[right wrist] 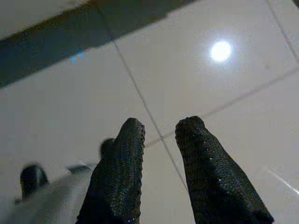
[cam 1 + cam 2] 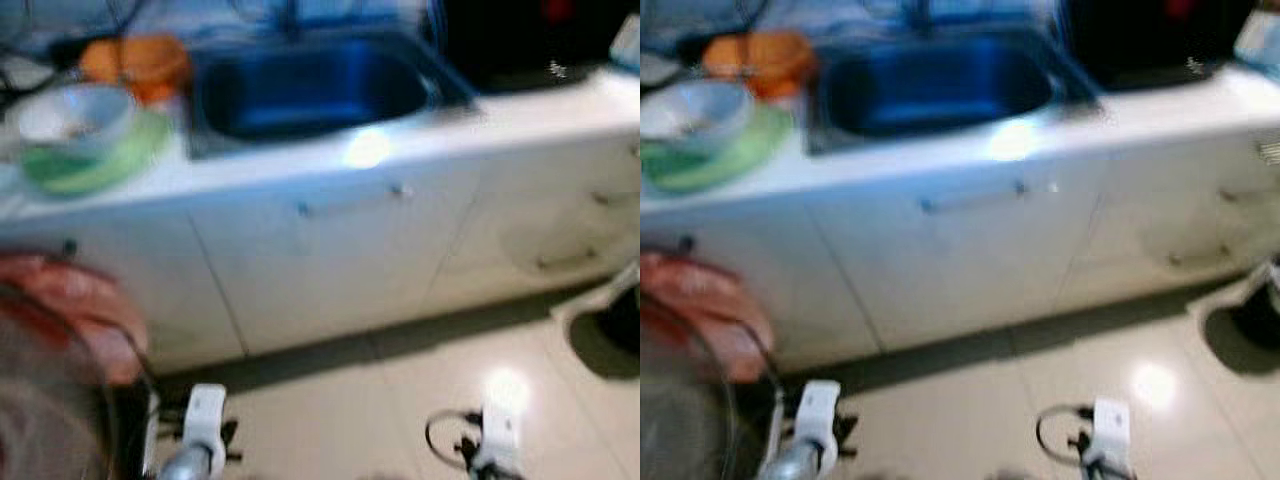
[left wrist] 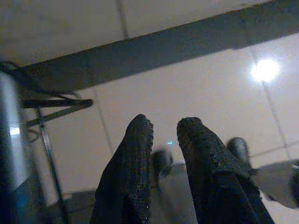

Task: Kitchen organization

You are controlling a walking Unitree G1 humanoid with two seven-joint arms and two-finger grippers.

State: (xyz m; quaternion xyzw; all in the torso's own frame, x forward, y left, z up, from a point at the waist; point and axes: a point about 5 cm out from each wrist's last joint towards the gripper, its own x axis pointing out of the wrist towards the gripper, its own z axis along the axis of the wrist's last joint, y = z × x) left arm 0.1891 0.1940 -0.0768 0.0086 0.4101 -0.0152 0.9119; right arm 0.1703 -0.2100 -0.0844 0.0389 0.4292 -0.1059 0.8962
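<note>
Counter edge (image 2: pixel 300 170) ahead, sink (image 2: pixel 310 85) inset, open floor (image 2: pixel 400 400) below

Nothing readable here tbh, the shots are way too blurry and there's no text, label, brand or number I can make out on anything.

On the white countertop (image 2: pixel 400 150), far from the robot, a dark steel sink (image 2: pixel 315 85) sits sunk at the middle. Left of it, a pale bowl (image 2: pixel 75 115) rests on a green plate (image 2: pixel 110 160), near the counter's front edge. Just behind them lies something orange (image 2: pixel 135 62), blurred beyond telling.
</note>
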